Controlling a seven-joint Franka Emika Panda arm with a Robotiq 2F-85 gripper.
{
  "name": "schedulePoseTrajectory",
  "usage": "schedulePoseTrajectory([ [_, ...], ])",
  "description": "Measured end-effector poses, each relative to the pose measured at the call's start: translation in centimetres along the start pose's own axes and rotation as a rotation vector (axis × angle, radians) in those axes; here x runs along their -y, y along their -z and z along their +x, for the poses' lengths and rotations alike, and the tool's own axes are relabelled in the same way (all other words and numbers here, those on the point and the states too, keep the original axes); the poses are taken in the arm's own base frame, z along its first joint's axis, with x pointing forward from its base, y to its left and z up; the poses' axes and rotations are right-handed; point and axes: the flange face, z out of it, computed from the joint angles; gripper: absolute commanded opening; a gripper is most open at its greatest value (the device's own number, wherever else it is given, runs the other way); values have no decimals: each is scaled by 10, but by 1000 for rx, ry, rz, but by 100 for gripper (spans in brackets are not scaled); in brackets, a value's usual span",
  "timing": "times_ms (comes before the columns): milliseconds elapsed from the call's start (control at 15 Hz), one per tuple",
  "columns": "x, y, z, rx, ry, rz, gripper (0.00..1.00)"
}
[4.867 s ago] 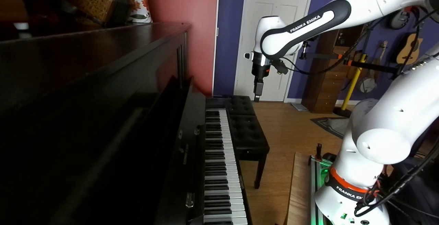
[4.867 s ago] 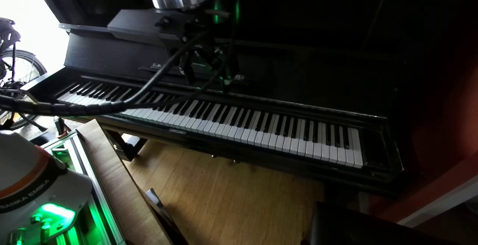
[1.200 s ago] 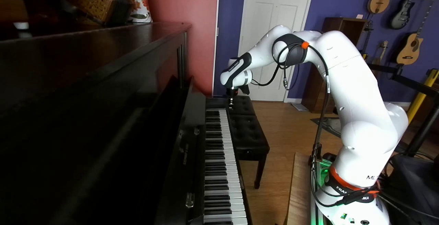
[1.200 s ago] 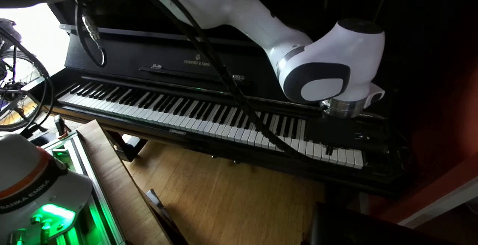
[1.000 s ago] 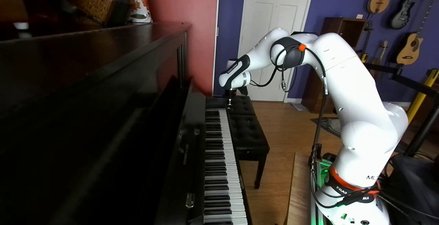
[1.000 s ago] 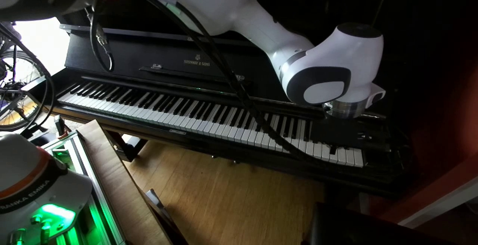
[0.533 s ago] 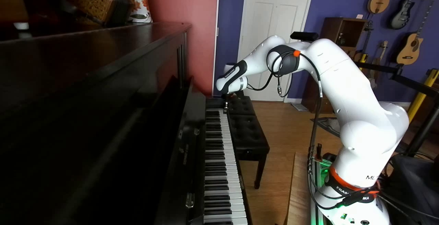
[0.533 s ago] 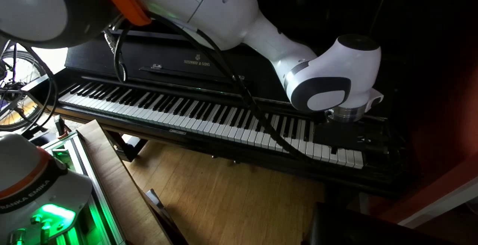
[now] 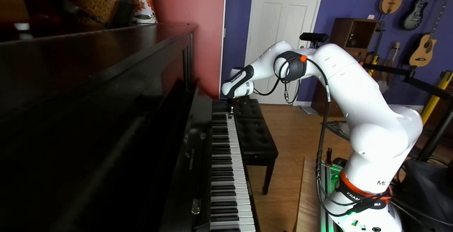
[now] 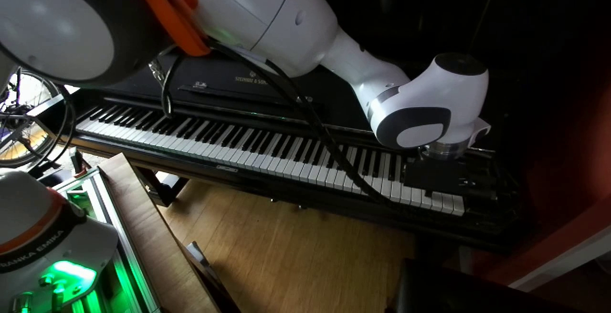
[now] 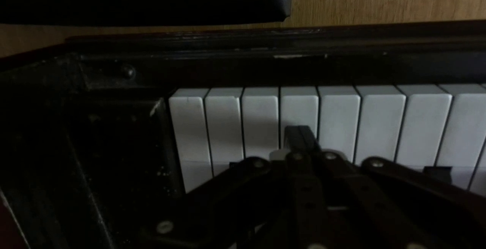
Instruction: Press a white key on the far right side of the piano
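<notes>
The dark, glossy piano (image 9: 106,87) shows in both exterior views, with its row of white keys (image 10: 267,162) exposed. My gripper (image 11: 299,135) points down over the keys at the piano's right end, a few keys in from the end block (image 11: 117,139). Its two fingertips meet with only a thin seam between them and hold nothing. In the wrist view they lie over one white key (image 11: 299,108), within its width. Whether they touch or press it I cannot tell. In an exterior view the gripper (image 9: 231,114) is small, at the far end of the keyboard.
A black padded bench (image 9: 255,133) stands close along the keyboard's front, and its edge shows in the wrist view. The arm's cable (image 10: 341,165) hangs across in front of the keys. A raised wooden end block borders the last key. The wooden board (image 10: 138,222) lies beside the robot base.
From high above the piano's middle, the arm has swung to its right end. Over the last second the gripper has sunk and moved slightly inward over the white keys.
</notes>
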Motion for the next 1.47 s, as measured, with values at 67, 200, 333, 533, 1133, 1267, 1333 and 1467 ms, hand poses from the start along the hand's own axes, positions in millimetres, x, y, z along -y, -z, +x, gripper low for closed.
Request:
schedulePoseTrajectory([
  [67, 0, -1, 0, -2, 0, 1, 0],
  [200, -1, -4, 0, -4, 2, 4, 0],
  [333, -1, -5, 0, -8, 7, 9, 0],
  [533, -2, -7, -1, -10, 11, 14, 0],
  [1133, -2, -11, -1, -1, 23, 37, 0],
  [1267, -3, -11, -1, -1, 24, 38, 0],
  [1333, -3, -11, -1, -1, 24, 38, 0],
  [1467, -3, -11, -1, -1, 24, 37, 0],
])
